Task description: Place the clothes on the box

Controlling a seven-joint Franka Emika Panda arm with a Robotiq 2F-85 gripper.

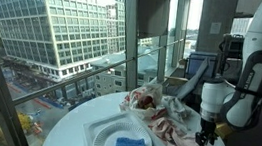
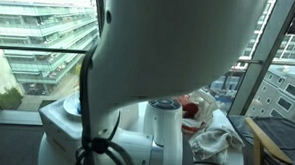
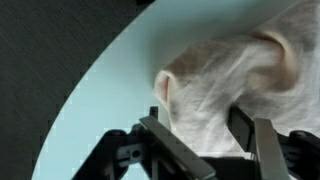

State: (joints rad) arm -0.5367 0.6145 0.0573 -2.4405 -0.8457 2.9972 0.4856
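Clothes (image 1: 156, 111), soft bundles of white fabric with pinkish-red patches, lie heaped along the right side of the big round white table (image 1: 74, 127). In an exterior view the white jointed robot arm (image 1: 257, 68) stands at the table's edge; its upper link rises, bends over at the elbow, and the forearm drops almost straight down. The dark two-fingered gripper (image 1: 205, 141) points downward at the end of the heap nearest the arm, low enough to meet the fabric. In an exterior view the arm's bulky white shell (image 2: 169, 53) fills most of the picture, and crumpled white cloth shows past it. Wrist view: the gripper (image 3: 195, 118) comes in from the bottom edge. Jaws apart, one dark finger either side of a raised fold of the white cloth (image 3: 240, 80), fold lying between them on the pale tabletop (image 3: 110, 90). Whether the pads press the fabric cannot be told. Nearer the camera sits a pale dish with a stepped rim (image 1: 103, 138), holding a blue sponge (image 1: 130, 145), well apart from the gripper.
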